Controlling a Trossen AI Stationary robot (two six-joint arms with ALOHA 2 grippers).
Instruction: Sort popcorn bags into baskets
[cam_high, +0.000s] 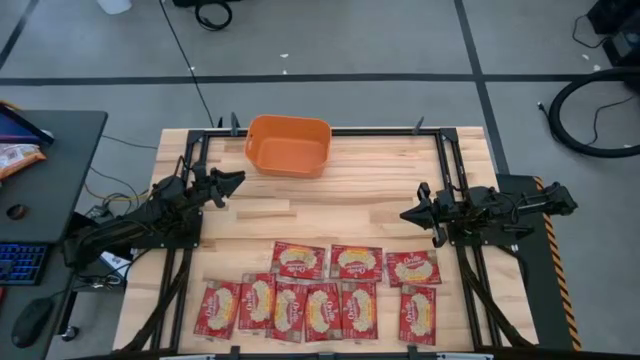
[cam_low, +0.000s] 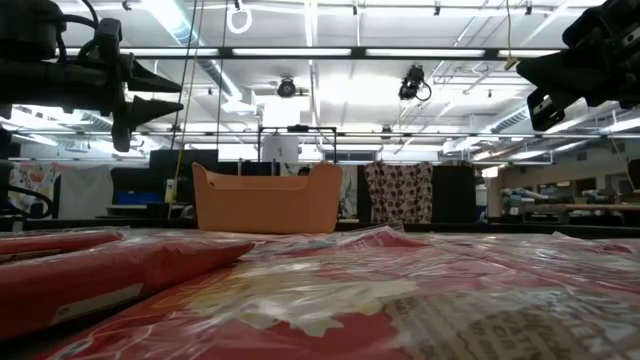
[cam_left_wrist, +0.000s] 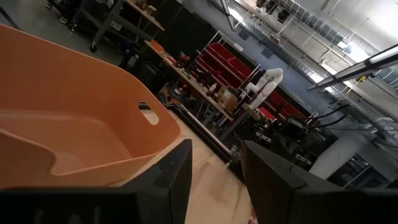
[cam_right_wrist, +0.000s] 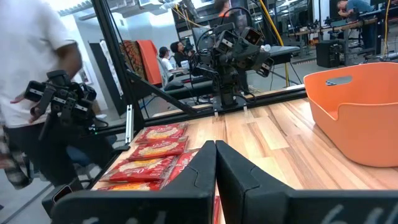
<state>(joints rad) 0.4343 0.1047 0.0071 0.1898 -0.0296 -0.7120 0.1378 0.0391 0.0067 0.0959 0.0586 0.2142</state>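
Left gripper (cam_high: 237, 180) hangs above the table's (cam_high: 370, 205) left side, fingers parted and empty, pointing toward the orange basket (cam_high: 289, 143) at the far edge. Right gripper (cam_high: 408, 214) — fingers pressed together, holding nothing — hovers at the right, aimed inward. Bare wood lies between them. The popcorn bags (cam_high: 322, 290) lie in two rows along the near edge; apparently nine — overlaps blur the count. Only the right wrist view shows a person (cam_right_wrist: 34, 81) beside the table.

Two dark jointed arms, left arm (cam_high: 150, 215), right arm (cam_high: 490, 210), black cabling, angular matte jaws
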